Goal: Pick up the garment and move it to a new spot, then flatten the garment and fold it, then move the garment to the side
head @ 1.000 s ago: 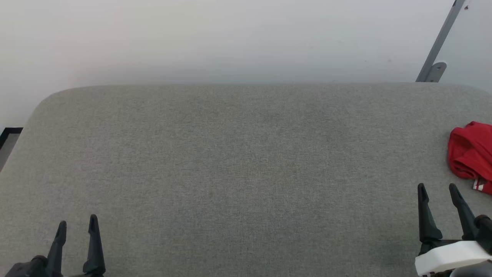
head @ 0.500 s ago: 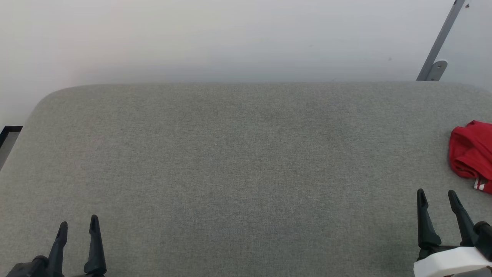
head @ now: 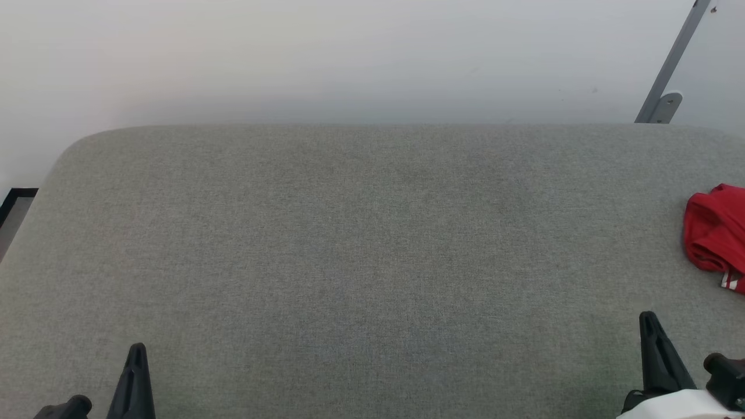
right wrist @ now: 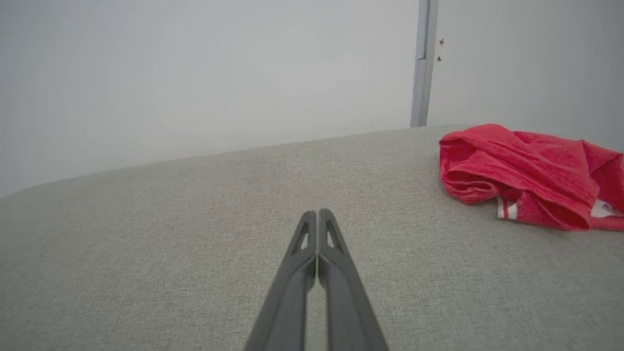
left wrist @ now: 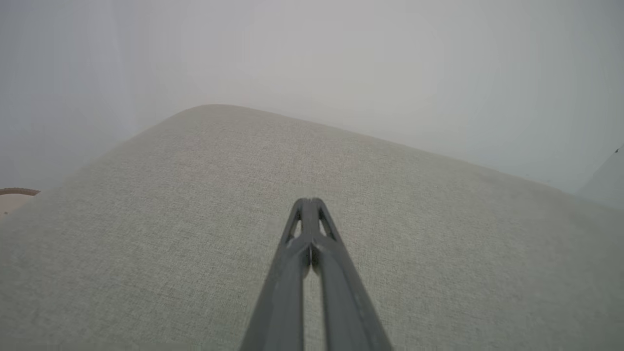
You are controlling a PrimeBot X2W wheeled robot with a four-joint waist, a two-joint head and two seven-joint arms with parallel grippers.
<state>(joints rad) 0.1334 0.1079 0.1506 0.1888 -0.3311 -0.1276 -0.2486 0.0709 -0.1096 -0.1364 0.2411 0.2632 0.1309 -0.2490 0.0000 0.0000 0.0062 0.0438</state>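
Observation:
The garment [head: 716, 235] is a crumpled red heap with a white striped cuff, lying at the right edge of the grey padded surface [head: 372, 244]; the right wrist view shows the garment [right wrist: 526, 170] bunched up to the upper right of the fingers. My right gripper [head: 655, 343] is at the lower right, shut and empty, well short of the cloth; its fingertips [right wrist: 317, 217] meet. My left gripper [head: 137, 355] is at the lower left, shut on nothing, and its fingertips [left wrist: 308, 204] are pressed together above bare fabric.
A pale wall runs behind the surface. A grey metal bar with a bracket [head: 663, 107] leans at the back right and appears as a vertical bar [right wrist: 423, 63] in the right wrist view. The surface's rounded left corner [head: 64, 157] drops off to the floor.
Both grippers went from open to shut and dropped lower in the head view. The garment has not moved.

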